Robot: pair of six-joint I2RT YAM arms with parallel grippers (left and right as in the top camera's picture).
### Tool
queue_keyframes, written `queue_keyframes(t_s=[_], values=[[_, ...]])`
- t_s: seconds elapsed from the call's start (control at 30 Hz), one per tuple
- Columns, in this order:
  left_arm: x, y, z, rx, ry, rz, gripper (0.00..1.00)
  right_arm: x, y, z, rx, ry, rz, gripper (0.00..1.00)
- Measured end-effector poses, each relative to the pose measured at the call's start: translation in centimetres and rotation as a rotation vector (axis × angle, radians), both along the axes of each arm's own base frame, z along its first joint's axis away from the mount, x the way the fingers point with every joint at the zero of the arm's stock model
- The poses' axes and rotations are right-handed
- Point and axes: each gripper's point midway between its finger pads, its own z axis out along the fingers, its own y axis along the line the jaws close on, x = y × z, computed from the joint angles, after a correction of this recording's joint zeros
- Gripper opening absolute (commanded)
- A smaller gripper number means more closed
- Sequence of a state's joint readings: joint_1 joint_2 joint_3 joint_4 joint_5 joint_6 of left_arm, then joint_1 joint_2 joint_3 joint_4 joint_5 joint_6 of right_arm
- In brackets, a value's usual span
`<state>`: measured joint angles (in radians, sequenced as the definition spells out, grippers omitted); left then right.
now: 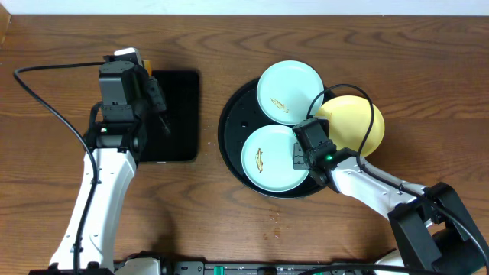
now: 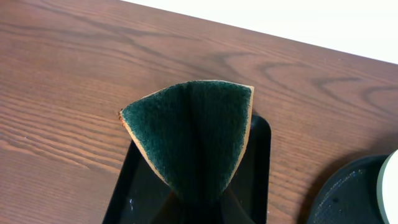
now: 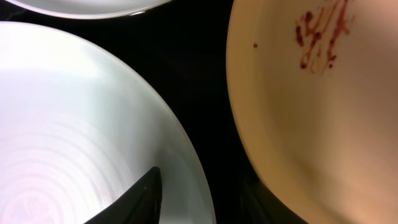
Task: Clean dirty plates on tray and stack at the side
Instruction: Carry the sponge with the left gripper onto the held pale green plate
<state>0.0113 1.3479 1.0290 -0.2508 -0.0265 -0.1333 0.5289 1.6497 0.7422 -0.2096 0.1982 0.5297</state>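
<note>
Three plates, all on the round black tray [image 1: 231, 114], which sits right of centre on the bench [image 1: 61, 30]. Upper mint plate [image 1: 289, 92] lies at the tray's far edge and carries a brown-orange smear [image 1: 279, 104]. Lower mint plate [image 1: 271, 159] is at the near edge with a similar smear [image 1: 260, 160]. The two mint rims are touching or almost touching; can't tell which. Yellow plate [image 1: 355, 122] is on the tray's right edge, overhanging the rim toward the bench's right side. The right wrist view shows a dark red streak [image 3: 320, 34] on its face.

Right gripper [image 1: 302, 153] is low over the right rim of the lower mint plate, in the gap beside the yellow plate. Two dark fingers show in its wrist view, one lying over the mint plate's surface. The other finger is by the yellow plate, so the jaws are apart, not pinching the rim.

Left gripper [image 1: 158, 103] is over the small rectangular black tray [image 1: 179, 114], left of centre on the bench and well apart from the round tray. Its jaws are clamped on a green scouring sponge [image 2: 193, 140], which is folded, green side facing the camera, with the tan backing showing along its edges.

A few crumbs [image 1: 273, 221] lie on the bench just near of the round tray. A black cable [image 1: 46, 99] loops toward the bench's left edge.
</note>
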Motion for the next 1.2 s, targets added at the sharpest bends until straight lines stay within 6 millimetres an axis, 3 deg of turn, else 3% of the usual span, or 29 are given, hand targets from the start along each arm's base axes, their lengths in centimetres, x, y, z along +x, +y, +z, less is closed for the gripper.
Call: queue_keyframes(t_s=[0.6,0.83,0.93,1.0,1.2], values=[[-0.5,0.0,-1.0,0.000,0.044,0.000,0.08,0.0,0.0,0.0,0.001,-0.001,0.001,0.34],[-0.1,0.0,-3.6,-0.001,0.113,0.000,0.07,0.0,0.0,0.0,0.001,-0.001,0.001,0.31],[0.0,0.0,-4.1,-0.002,0.123,0.000,0.08,0.0,0.0,0.0,-0.001,-0.001,0.002,0.17],[0.2,0.0,-3.8,-0.003,0.111,-0.002,0.08,0.0,0.0,0.0,-0.001,-0.002,0.002,0.02],[0.6,-1.7,-2.4,-0.044,0.060,-0.094,0.07,0.1,0.5,0.4,0.018,-0.009,0.013,0.01]])
